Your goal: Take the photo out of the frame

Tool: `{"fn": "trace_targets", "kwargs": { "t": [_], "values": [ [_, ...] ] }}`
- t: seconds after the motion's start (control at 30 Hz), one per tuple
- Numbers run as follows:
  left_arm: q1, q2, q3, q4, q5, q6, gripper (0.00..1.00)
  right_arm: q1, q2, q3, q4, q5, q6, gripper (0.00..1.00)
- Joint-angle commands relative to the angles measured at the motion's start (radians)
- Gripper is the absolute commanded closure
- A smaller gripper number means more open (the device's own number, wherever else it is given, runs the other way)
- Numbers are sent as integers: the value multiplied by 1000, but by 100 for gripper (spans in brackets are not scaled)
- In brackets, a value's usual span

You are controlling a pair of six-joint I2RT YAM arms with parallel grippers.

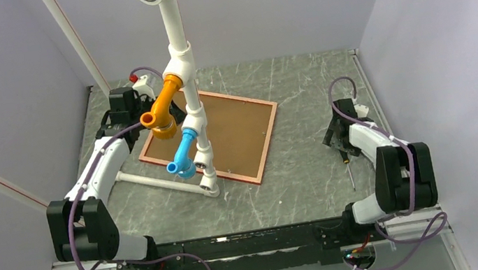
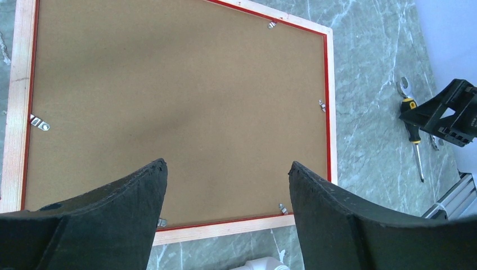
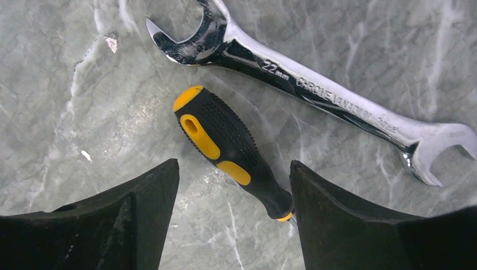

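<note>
Zero parts out yet: frame (image 2: 329, 101) face down mid-desk, brown backing board (image 2: 180, 101) seated inside it.
Photo hidden, presumably beneath that board; small metal clips (image 2: 40, 124) around the rim, so clips, board and photo probably all left to do. Left pincer (image 2: 228, 163) wide and empty above the board; right pincer (image 3: 233, 163) wide, well off to the frame's right, straddling a screwdriver (image 3: 225, 135) beside a wrench (image 3: 315, 84), not gripping it. Grey marbled desk (image 3: 67, 112), plain pale walls (image 1: 274, 3), white pipe stand (image 1: 178, 45) just beside the frame.
</note>
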Motion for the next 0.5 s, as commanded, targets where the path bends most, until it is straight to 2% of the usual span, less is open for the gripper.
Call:
{"fn": "trace_targets", "kwargs": {
  "t": [0.0, 0.13, 0.27, 0.47],
  "values": [
    [0, 3, 49, 24, 43, 20, 18, -4, 51, 61, -6, -38, -41, 28],
    [5, 8, 48, 35, 68, 7, 18, -4, 125, 89, 2, -97, -55, 33],
    [9, 14, 48, 35, 73, 3, 18, -4, 188, 111, 22, -150, -70, 58],
    [21, 52, 50, 51, 124, -32, 18, 12, 196, 92, 89, -218, -73, 72]
  ]
}}
